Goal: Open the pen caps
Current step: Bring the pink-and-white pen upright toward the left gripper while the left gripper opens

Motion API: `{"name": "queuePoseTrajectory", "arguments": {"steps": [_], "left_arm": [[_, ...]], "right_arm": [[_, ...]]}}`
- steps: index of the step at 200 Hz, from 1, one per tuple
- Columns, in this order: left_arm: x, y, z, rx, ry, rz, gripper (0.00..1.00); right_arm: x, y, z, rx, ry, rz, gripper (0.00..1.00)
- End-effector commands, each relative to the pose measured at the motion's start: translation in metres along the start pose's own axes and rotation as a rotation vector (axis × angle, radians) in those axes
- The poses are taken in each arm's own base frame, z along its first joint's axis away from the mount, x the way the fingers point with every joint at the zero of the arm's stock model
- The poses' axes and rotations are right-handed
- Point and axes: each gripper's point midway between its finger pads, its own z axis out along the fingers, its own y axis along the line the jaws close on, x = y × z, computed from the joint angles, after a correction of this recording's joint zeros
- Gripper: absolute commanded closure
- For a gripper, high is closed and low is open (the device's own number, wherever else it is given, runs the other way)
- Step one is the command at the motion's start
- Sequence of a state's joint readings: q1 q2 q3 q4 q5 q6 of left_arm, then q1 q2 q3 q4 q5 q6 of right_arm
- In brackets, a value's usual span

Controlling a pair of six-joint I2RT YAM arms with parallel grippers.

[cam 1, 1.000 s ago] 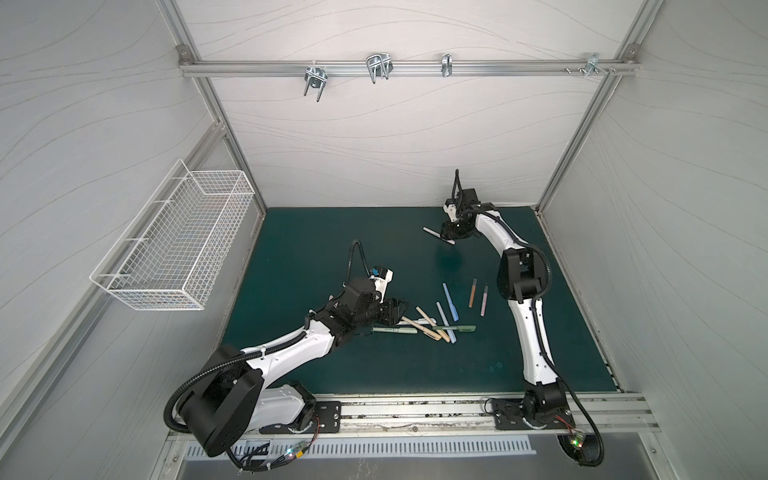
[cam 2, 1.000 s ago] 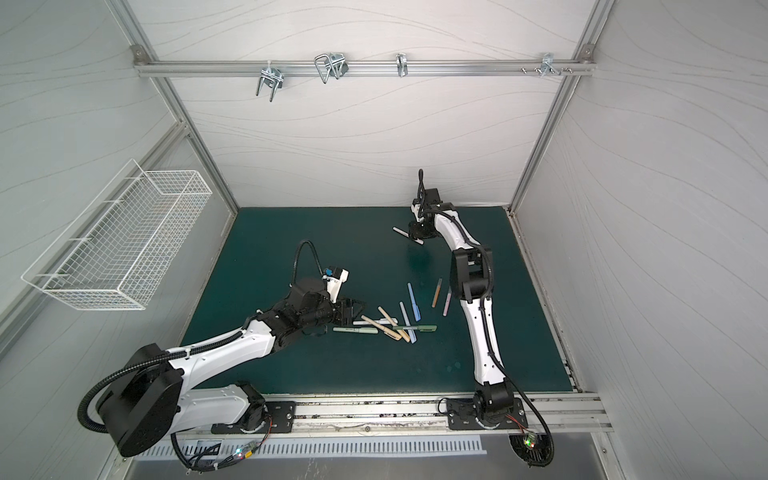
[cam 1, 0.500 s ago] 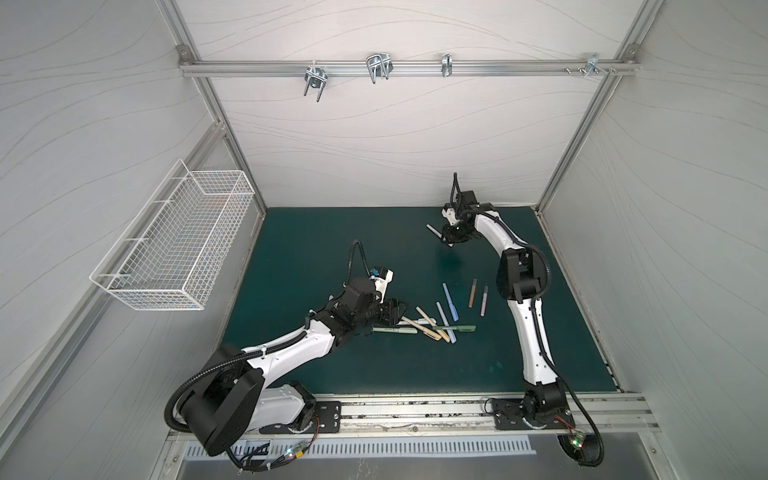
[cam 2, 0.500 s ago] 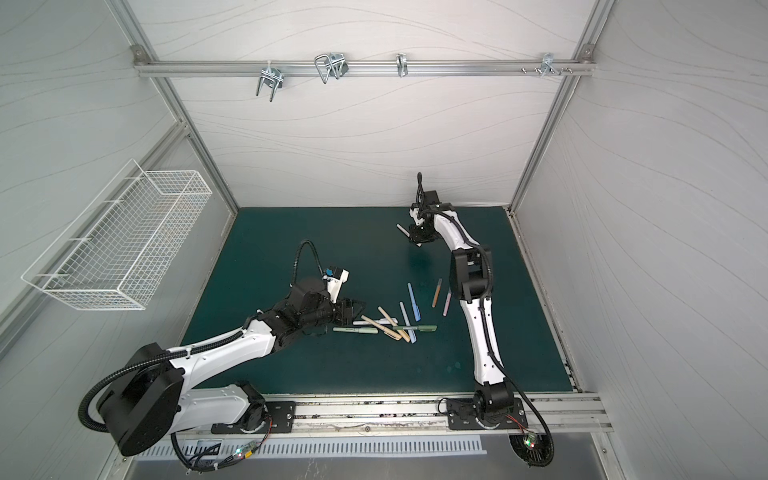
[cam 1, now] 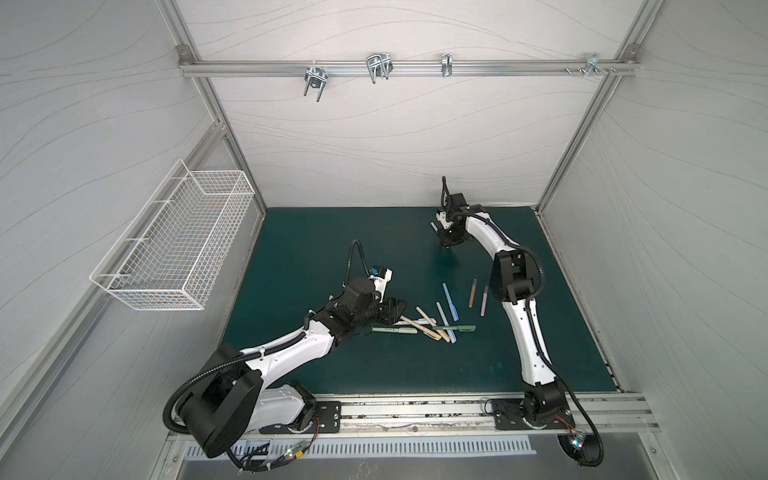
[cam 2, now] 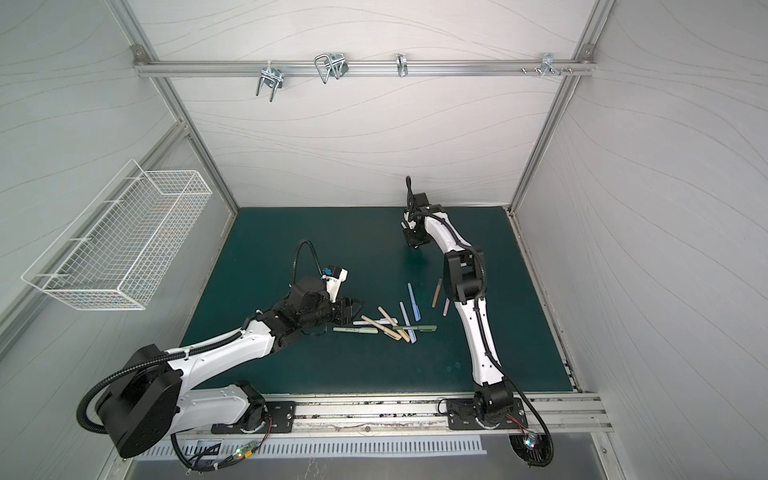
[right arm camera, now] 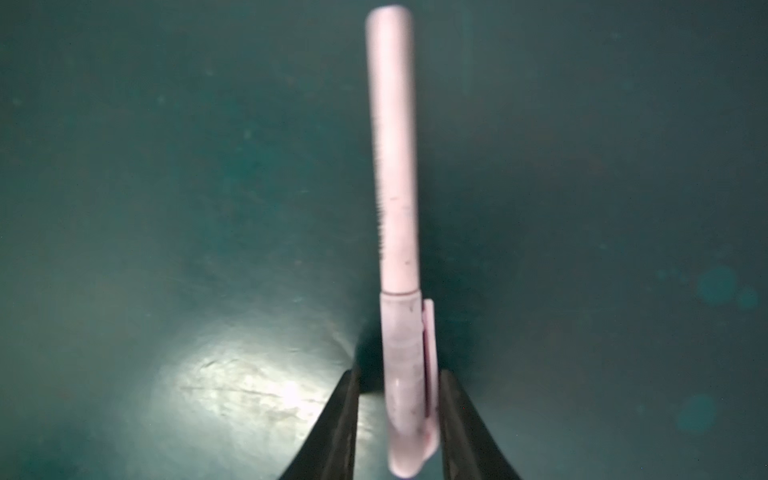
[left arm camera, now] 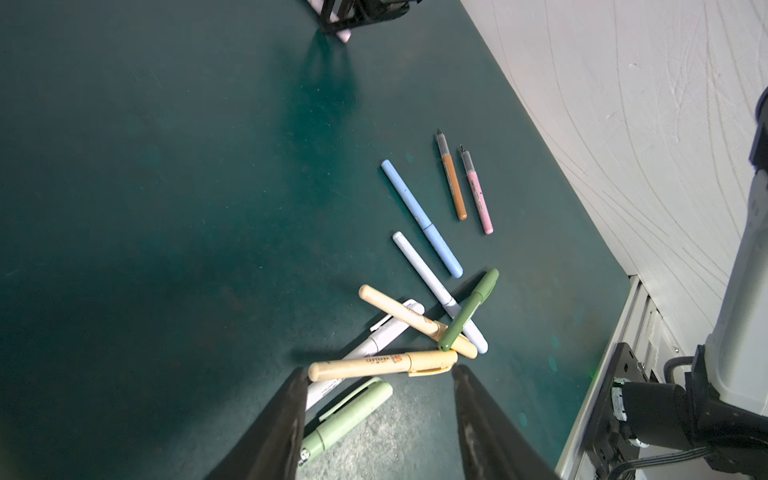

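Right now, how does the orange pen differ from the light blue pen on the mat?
The orange pen is uncapped, its nib bare; the light blue pen is capped. The orange pen looks shorter and slimmer than the light blue pen. Both lie flat on the green mat.

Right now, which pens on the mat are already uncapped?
The orange pen and the pink pen lying beside it: both show bare dark tips, while every other pen looks capped.
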State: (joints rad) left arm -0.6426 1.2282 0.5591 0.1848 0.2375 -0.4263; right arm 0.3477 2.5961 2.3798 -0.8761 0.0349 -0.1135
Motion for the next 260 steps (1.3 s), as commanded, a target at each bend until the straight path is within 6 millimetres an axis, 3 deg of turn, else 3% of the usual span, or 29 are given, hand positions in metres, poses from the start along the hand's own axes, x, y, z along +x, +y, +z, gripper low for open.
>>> {"name": "queuePoseTrajectory", "arguments": {"steps": [1,29,54,106,148,199,233,260], "left_arm": [[-0.027,-0.012,-0.009,0.021,-0.090,0.026,0.43],[-0.029,-0.014,-0.012,0.029,-0.102,0.019,0.43],[-0.031,-0.020,-0.016,0.057,-0.114,0.013,0.44],[-0.031,-0.018,-0.016,0.048,-0.123,0.028,0.43],[-0.033,-0.022,-0.018,0.065,-0.127,0.040,0.41],[-0.031,-0.027,-0.018,0.091,-0.125,0.064,0.39],[-0.033,-0.034,-0.022,0.139,-0.152,0.085,0.39],[-0.037,-0.045,-0.036,0.187,-0.192,0.101,0.39]], "right_arm": [[0.012,0.008,0.013,0.097,0.064,-0.113,0.75],[0.011,0.007,0.008,0.108,0.053,-0.106,0.80],[0.009,0.019,-0.002,0.046,0.007,-0.036,0.85],[0.011,0.044,-0.054,-0.088,-0.092,0.070,0.90],[0.038,0.065,-0.099,-0.197,-0.169,0.127,0.90],[0.076,0.113,-0.168,-0.360,-0.307,0.121,0.90],[0.101,0.140,-0.200,-0.429,-0.399,0.075,0.90],[0.120,0.149,-0.218,-0.433,-0.483,0.035,0.91]]}}
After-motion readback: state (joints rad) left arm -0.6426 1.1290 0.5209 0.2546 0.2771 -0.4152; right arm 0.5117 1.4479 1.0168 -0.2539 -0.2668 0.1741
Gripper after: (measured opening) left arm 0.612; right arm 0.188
